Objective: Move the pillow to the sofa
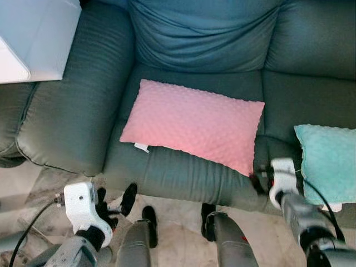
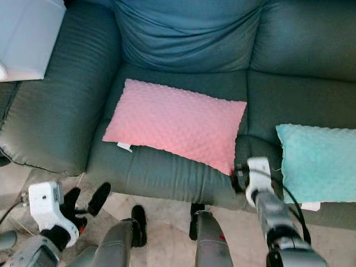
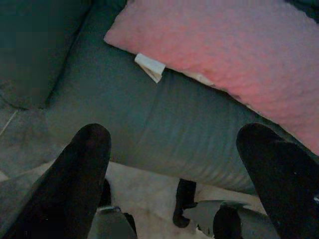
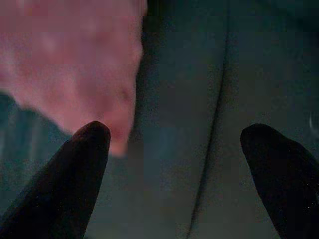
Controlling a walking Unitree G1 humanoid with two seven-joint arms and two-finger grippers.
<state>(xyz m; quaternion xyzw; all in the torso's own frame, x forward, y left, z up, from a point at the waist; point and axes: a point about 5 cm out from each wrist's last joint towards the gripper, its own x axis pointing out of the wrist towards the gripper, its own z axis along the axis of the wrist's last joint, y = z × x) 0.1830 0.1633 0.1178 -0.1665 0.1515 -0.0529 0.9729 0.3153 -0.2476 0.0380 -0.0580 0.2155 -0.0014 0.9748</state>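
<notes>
Pillow: pink pillow [image 1: 194, 128], dimpled fabric, lies flat on the seat cushion of the sofa [image 1: 72, 105], tilted a little, its near right corner at the seat's front edge; small white tag [image 1: 141, 147] at its near left corner.
White object: pale box-like thing [image 1: 33, 39] sits beside the sofa's left armrest, far left; what it is cannot be told.
Left pincer: left pincer [image 1: 114, 201] hangs low in front of the sofa's front edge, over the floor [image 1: 178, 214], left of the pillow; fingers [image 3: 75, 179] spread wide, nothing between them; not touching sofa or pillow.
Legs: robot's own legs [image 1: 183, 239] stand on the floor, close to the sofa front.
Right pincer: right pincer [image 4: 174, 164] is at the seat's front edge, just beside the pillow's near right corner; fingers [image 4: 65, 174] wide apart, gripping nothing; dark seat fabric shows between them.
Teal cushion: teal cushion [image 1: 328, 161] lies on the next seat, right of the pink pillow, apart from it.
</notes>
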